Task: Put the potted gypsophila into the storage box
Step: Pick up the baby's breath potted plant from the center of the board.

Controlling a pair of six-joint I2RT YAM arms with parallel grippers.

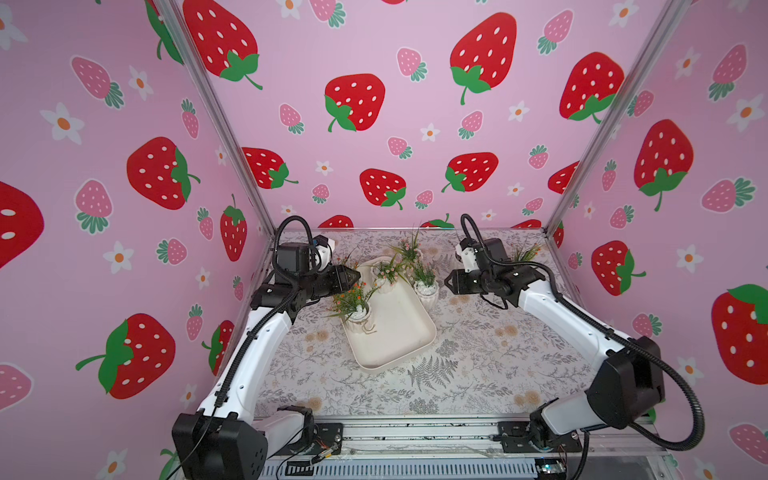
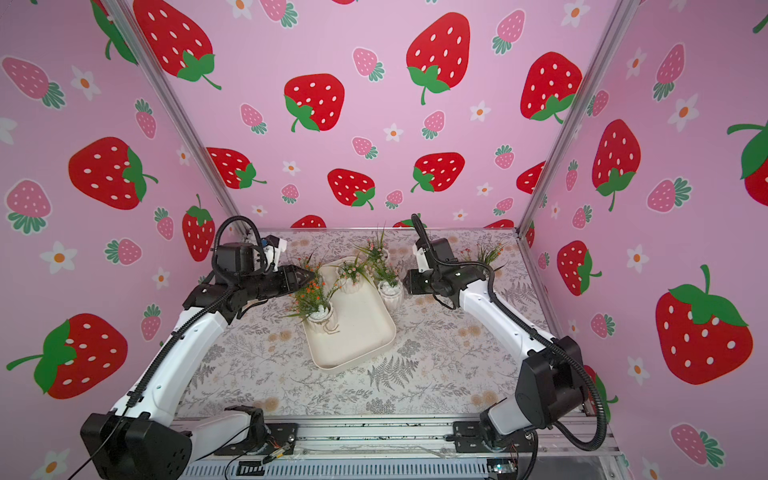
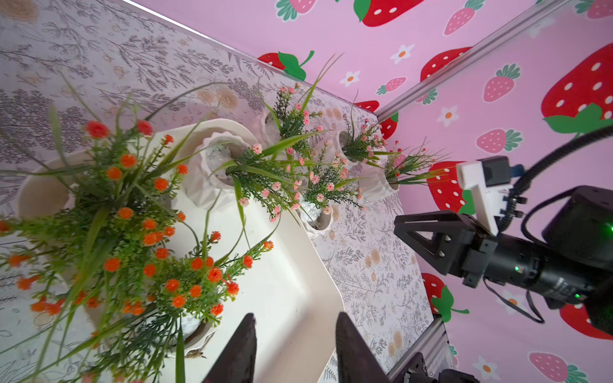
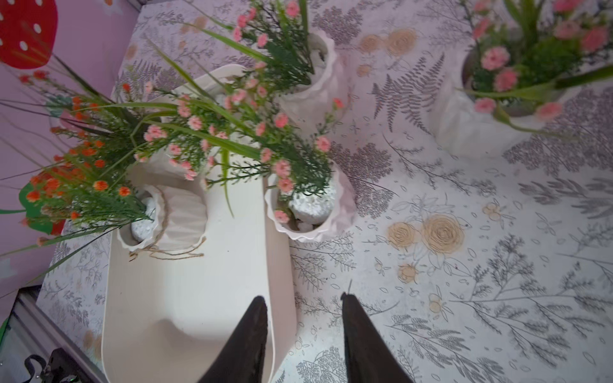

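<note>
Storage box (image 1: 395, 332) front end bare | left fingers (image 3: 238, 351) spread, empty | right fingers (image 4: 248, 341) spread, empty

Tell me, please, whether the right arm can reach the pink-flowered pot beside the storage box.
Probably yes: the right gripper is open and empty, pointing toward the pink-flowered pot with only bare table between, though the storage box rim sits close alongside.

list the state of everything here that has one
storage box: flat on table, two pots inside
orange-flowered pot: inside box
pink-flowered pot: inside box, far end
second pink-flowered pot: on table beside box
rear pink-flowered pot: on table behind box
left end effector: open, empty
right end effector: open, empty
</note>
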